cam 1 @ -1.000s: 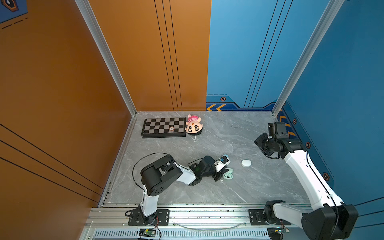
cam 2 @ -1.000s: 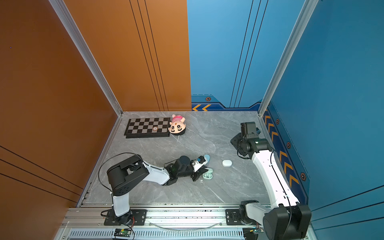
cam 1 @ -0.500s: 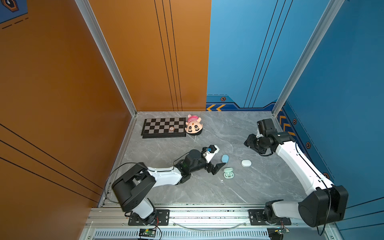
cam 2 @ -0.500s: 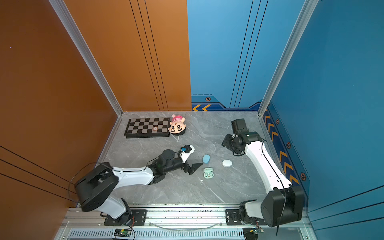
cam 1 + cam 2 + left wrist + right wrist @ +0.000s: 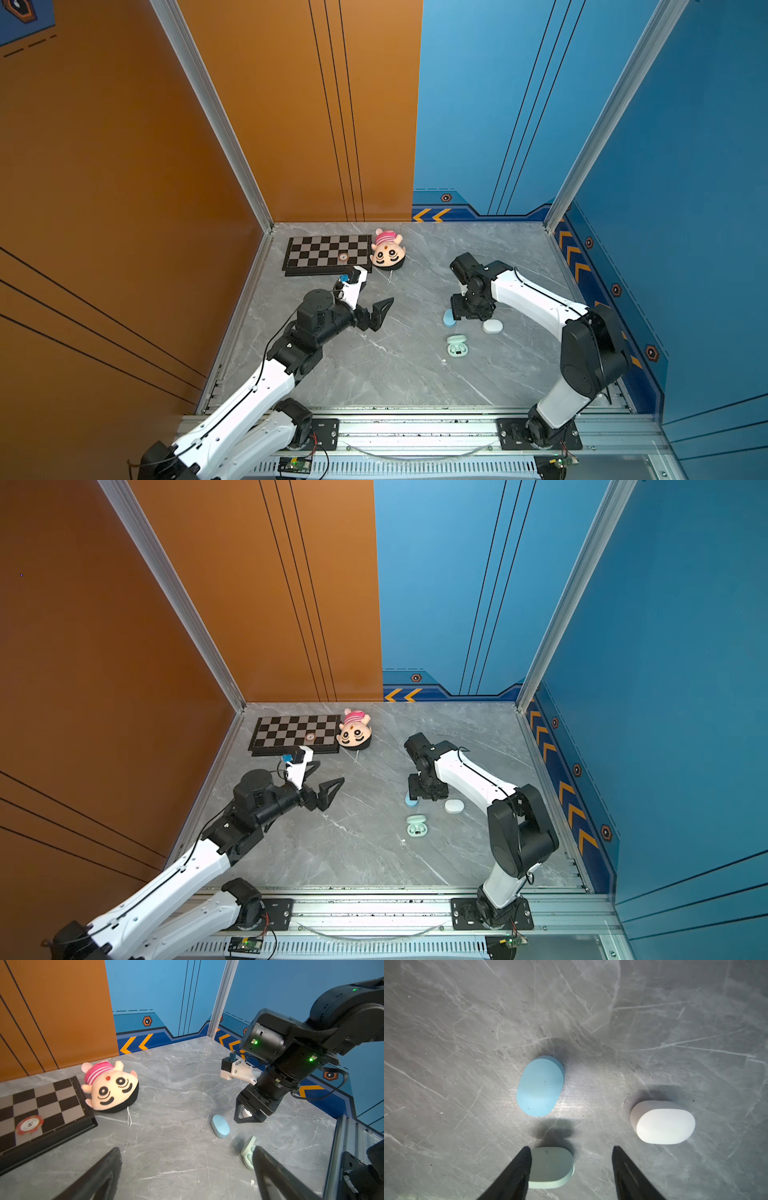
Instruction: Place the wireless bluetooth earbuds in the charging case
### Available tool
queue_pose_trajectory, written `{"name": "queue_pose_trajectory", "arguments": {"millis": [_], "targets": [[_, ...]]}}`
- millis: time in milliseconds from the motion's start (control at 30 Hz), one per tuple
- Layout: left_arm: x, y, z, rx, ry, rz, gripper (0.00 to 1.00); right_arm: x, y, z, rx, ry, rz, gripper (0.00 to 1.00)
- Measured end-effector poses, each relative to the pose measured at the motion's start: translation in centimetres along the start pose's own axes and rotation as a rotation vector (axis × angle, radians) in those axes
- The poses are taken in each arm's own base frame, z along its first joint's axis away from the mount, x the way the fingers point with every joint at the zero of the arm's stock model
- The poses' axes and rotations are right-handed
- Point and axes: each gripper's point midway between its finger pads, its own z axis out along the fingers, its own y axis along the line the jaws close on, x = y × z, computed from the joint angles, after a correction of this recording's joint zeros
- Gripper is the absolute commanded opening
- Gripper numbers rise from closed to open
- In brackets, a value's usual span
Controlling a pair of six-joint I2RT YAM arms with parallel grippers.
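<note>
Three oval charging cases lie right of the middle. A mint green case (image 5: 457, 352) (image 5: 417, 831) is open, with two pale earbuds (image 5: 453, 343) in it. A light blue case (image 5: 448, 319) (image 5: 540, 1086) and a white case (image 5: 493, 326) (image 5: 663, 1124) are closed. My right gripper (image 5: 471, 312) (image 5: 571, 1148) points down just above the table between the blue and white cases, open and empty. My left gripper (image 5: 326, 777) (image 5: 186, 1150) hangs open and empty well to the left of the cases. In the left wrist view one finger covers part of the mint case (image 5: 247, 1152).
A black-and-grey chessboard (image 5: 320, 253) with a red poker chip (image 5: 343, 257) lies at the back left. A plush doll head (image 5: 387, 253) rests beside it. Walls close three sides, and an aluminium rail (image 5: 415, 432) runs along the front.
My left gripper left the mint green case, opened wide and drew back to the left. My right arm swung in and came down over the cases, its jaws spreading wider.
</note>
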Motion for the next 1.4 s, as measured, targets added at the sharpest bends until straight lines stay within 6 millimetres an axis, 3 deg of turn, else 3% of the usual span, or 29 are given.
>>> {"name": "queue_pose_trajectory", "arguments": {"millis": [133,400,533,733,833,900,1000,1067,1167,1233,1333,1400], "targets": [[0.9,0.4,-0.8,-0.025,0.034,-0.028,0.98,1.1,-0.3,0.9,0.024,0.022,-0.009,0.63],[2.5,1.0,-1.1,-0.057,0.1,-0.051,0.98,5.3,-0.4,2.8,0.071,0.087,-0.047,0.63],[2.7,1.2,-1.2,-0.07,0.112,-0.057,0.98,5.9,-0.3,1.4,0.05,0.035,-0.044,0.63],[2.5,3.2,-1.4,-0.171,0.099,-0.094,0.98,4.8,-0.8,-2.3,-0.02,-0.107,-0.003,0.63],[2.4,5.9,-1.7,-0.291,0.086,-0.115,0.98,2.4,-1.8,-5.1,-0.098,-0.242,0.054,0.61],[2.1,8.7,-2.5,-0.406,0.061,-0.135,0.98,0.1,-3.2,-7.7,-0.145,-0.38,0.103,0.61],[2.2,13.8,-4.1,-0.587,0.012,-0.174,0.98,-3.0,-6.9,-11.2,-0.159,-0.6,0.189,0.6],[3.7,17.2,-5.5,-0.707,0.008,-0.208,0.98,-4.1,-9.6,-12.1,-0.129,-0.708,0.228,0.61],[7.8,21.0,-7.6,-0.857,0.044,-0.238,0.98,-4.3,-13.6,-11.1,-0.026,-0.807,0.255,0.63],[10.3,21.9,-8.1,-0.893,0.071,-0.225,0.98,-3.4,-15.5,-9.0,0.044,-0.837,0.24,0.62],[13.6,22.5,-8.2,-0.914,0.112,-0.203,0.98,-1.5,-16.9,-5.3,0.117,-0.875,0.207,0.62],[14.6,23.0,-7.8,-0.916,0.135,-0.194,0.98,-0.4,-17.1,-2.8,0.137,-0.892,0.186,0.61]]}}
